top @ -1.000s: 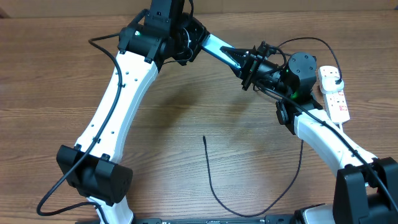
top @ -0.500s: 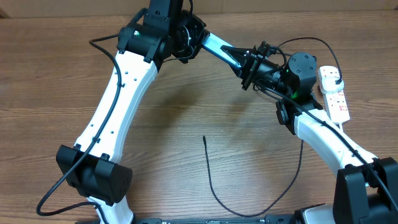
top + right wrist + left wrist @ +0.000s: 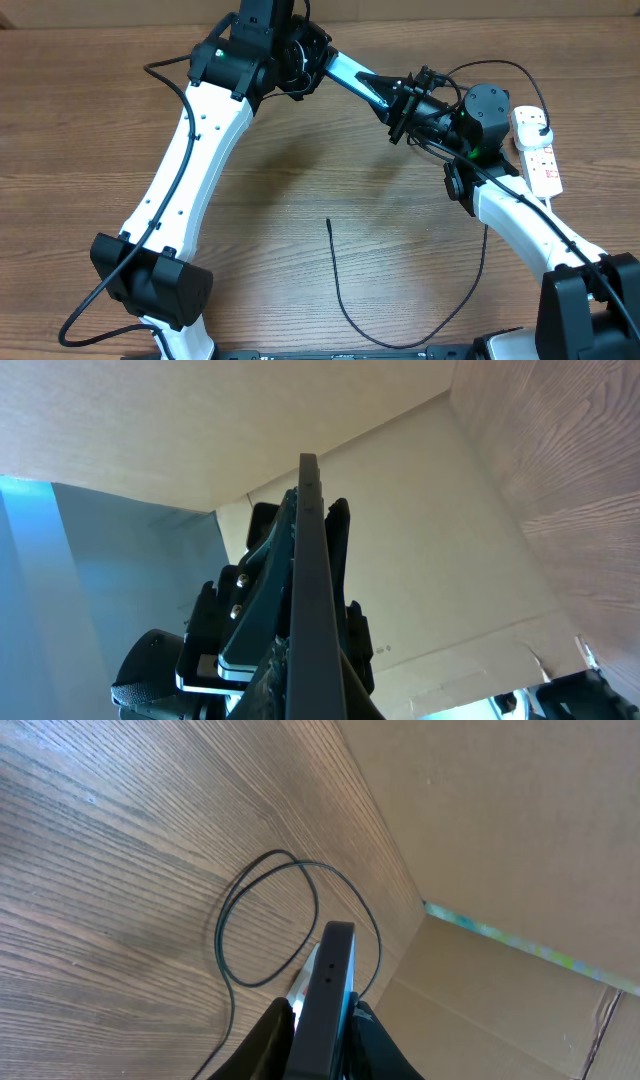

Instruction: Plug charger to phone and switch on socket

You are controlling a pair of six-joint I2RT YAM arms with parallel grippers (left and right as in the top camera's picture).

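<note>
The phone (image 3: 358,80), its teal-blue screen showing, is held above the table between both grippers. My left gripper (image 3: 328,66) is shut on its left end; in the left wrist view the phone (image 3: 330,990) is edge-on between the fingers (image 3: 322,1045). My right gripper (image 3: 402,106) is shut on its right end; the right wrist view shows the phone's thin edge (image 3: 312,580) between the jaws (image 3: 315,695). The charger cable (image 3: 345,300) lies on the table, its free tip (image 3: 329,222) below the phone. The white socket (image 3: 537,152) lies at the far right with a white plug (image 3: 533,120) in it.
The cable curves along the front edge and rises behind the right arm, then loops (image 3: 500,66) near the socket; that loop shows in the left wrist view (image 3: 265,920). Cardboard walls (image 3: 520,840) stand behind the table.
</note>
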